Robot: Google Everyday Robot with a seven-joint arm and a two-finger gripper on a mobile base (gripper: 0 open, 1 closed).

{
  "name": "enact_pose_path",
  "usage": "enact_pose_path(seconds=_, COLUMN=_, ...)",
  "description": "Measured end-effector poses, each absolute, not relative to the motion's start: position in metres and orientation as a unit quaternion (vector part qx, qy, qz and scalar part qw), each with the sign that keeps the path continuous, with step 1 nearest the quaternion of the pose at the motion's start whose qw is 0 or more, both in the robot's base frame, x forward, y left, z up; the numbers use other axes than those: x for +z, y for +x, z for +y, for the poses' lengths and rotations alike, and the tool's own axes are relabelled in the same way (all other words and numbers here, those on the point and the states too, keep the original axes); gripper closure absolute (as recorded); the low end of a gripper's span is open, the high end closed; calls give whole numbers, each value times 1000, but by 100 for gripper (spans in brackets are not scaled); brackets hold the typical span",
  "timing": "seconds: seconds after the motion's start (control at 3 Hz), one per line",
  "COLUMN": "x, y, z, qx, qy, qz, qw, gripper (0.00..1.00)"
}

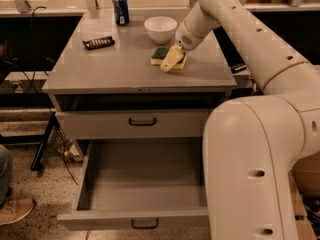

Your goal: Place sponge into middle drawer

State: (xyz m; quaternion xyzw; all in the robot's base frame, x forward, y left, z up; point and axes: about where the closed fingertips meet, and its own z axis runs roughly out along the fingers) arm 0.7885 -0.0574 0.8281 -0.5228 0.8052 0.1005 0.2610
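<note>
Hand, grip unclear, at rectangular green-faced sponge atop smooth grey cabinet; deep middle drawer open

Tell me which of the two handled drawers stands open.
The lowest one, the middle drawer, pulled out with its grey inside showing; the drawer above is shut. The tool is at the sponge on top.

Warm, yellowish indoor light from overhead, kinda dim overall: the cabinet top is lit pretty evenly, but the slot under it and the space behind the cabinet drop to near black. The big white arm catches the most light and looks a bit washed out up close, and the gripper, down at the sponge on the top's right side, glows pale cream. The middle drawer gets darker toward its back.
</note>
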Motion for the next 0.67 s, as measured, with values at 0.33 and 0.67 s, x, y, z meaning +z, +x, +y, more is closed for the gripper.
enact_pose_path(seconds=0.33, x=851, y=785, z=-52, qx=119, qy=-529, qz=789, qw=289, gripper=65)
enact_pose_path(seconds=0.67, x=894, y=766, z=-56, qx=116, qy=-547, qz=762, qw=328, gripper=89)
